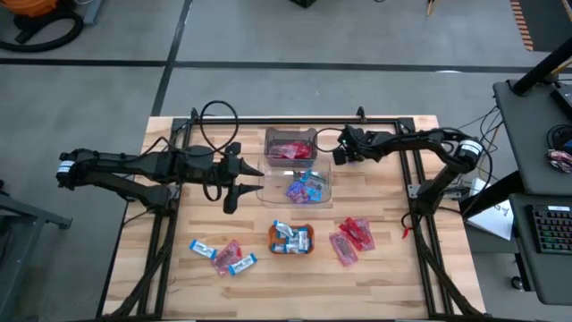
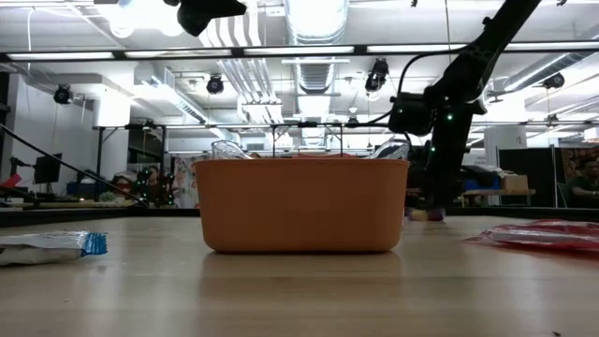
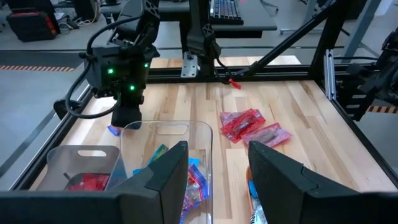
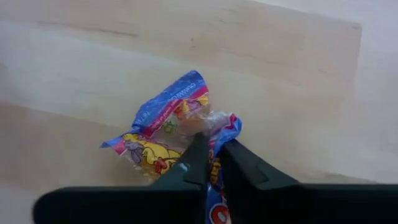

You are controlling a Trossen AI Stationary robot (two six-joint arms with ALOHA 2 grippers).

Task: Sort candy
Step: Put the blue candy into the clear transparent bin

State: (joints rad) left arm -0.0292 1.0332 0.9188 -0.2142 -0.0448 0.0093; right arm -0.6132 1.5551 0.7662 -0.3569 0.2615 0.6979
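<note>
Pick step: right gripper (image 4: 210,148) fingers pinched on a blue crinkly candy (image 4: 163,127) lying on the worktop (image 4: 298,81); next lift, carry to a bin (image 1: 308,186); left gripper (image 3: 219,167) waits, fingers apart, empty

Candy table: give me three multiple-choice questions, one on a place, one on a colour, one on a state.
1. The orange tray lies: A on a shelf; B between the loose bars and the red packets; C on the floor.
2. The bin beside the right hand holds candy that is: A red; B green; C yellow.
3. The right hand is: A wide open; B in the tray; C shut on a wrapper.
Answers: B, the high view shows bars on one side and packets on the other; A, red shows through the clear wall; C, its fingers pinch the blue-and-pink wrapper.
</note>
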